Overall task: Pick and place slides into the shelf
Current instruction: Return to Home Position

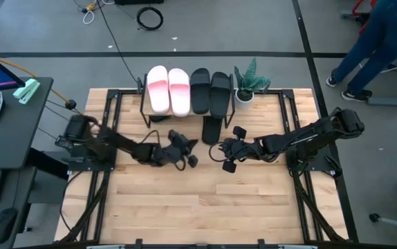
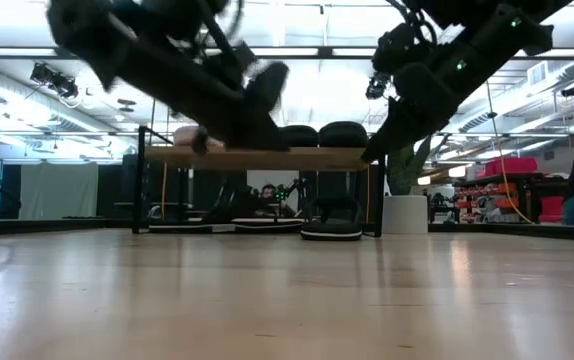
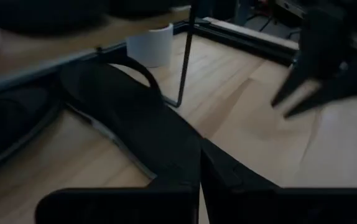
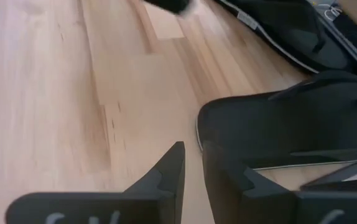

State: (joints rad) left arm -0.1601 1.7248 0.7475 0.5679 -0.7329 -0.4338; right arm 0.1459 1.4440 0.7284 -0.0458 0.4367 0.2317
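Note:
Two pale pink slides [image 1: 169, 90] and two black slides [image 1: 210, 91] lie on the shelf's wood top board [image 2: 267, 157]. A thin black flip-flop [image 1: 212, 128] lies flat on the table, toe end under the shelf and heel sticking out toward the near edge. It also shows in the left wrist view [image 3: 129, 112] and the right wrist view [image 4: 284, 130]. A second flip-flop [image 3: 10, 124] lies under the shelf to its left. My left gripper [image 1: 187, 146] is shut and raised, near-left of the heel. My right gripper [image 1: 226, 151] is slightly open and raised, near-right of it.
A small potted green plant [image 1: 248, 81] in a white pot [image 3: 150, 43] stands by the shelf's right end. The shelf's thin black legs [image 3: 185, 56] stand beside the flip-flop. Bare wood tabletop [image 1: 198, 200] stretches toward the near edge. A person [image 1: 382, 41] walks beyond the table's far right.

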